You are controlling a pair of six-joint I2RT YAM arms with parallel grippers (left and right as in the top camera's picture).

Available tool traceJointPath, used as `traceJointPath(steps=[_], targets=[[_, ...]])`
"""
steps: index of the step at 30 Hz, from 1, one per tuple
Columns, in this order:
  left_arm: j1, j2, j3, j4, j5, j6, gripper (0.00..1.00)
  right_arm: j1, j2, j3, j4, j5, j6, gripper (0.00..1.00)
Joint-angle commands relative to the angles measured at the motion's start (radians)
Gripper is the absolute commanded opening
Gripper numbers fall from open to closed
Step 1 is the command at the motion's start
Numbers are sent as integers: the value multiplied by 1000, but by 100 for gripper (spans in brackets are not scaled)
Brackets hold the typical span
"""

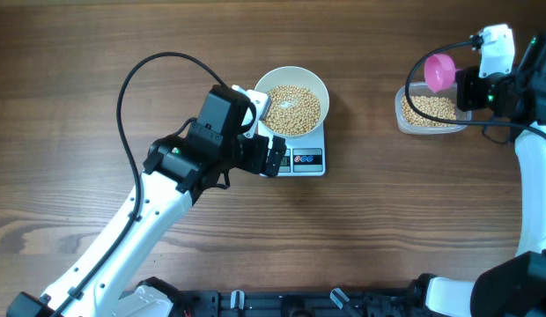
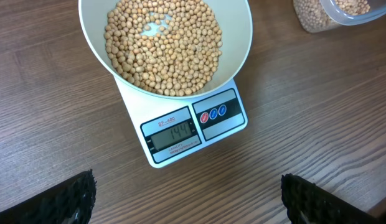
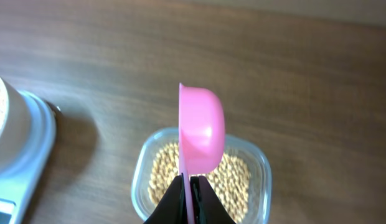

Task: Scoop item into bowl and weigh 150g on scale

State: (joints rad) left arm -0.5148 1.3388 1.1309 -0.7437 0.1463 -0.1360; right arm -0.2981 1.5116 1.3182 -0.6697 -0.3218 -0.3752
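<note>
A white bowl (image 1: 293, 81) (image 2: 241, 43) partly full of tan beans (image 1: 293, 107) (image 2: 165, 46) stands on the white scale (image 1: 306, 159) (image 2: 180, 134), whose display reads 144. My left gripper (image 1: 275, 158) (image 2: 188, 199) hangs open above the scale's left side, nothing between its fingers. At the right, my right gripper (image 1: 462, 86) (image 3: 191, 196) is shut on the handle of a pink scoop (image 1: 439, 70) (image 3: 202, 130), held on edge above a clear tub (image 1: 409, 119) (image 3: 140, 180) holding more beans (image 1: 430, 107) (image 3: 233, 183).
The left arm's black cable (image 1: 132, 75) loops over the wooden table (image 1: 79, 53) to the left of the bowl. The right arm (image 1: 537, 176) runs down the right edge.
</note>
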Motion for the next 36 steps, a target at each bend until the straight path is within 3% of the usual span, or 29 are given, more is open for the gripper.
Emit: traceJointPath(steps=[1, 5, 13, 28, 36], targets=[[7, -3, 15, 3, -6, -6, 100, -5, 13, 9, -34, 60, -48, 4], [7, -3, 15, 3, -6, -6, 100, -4, 14, 9, -73, 69, -152, 4], [7, -3, 15, 3, -6, -6, 100, -4, 30, 9, -90, 169, -170, 4], [7, -3, 15, 3, -6, -6, 100, -4, 77, -8, -110, 165, -172, 4], [7, -3, 15, 3, -6, -6, 100, -3, 86, -99, -37, 157, -145, 4]])
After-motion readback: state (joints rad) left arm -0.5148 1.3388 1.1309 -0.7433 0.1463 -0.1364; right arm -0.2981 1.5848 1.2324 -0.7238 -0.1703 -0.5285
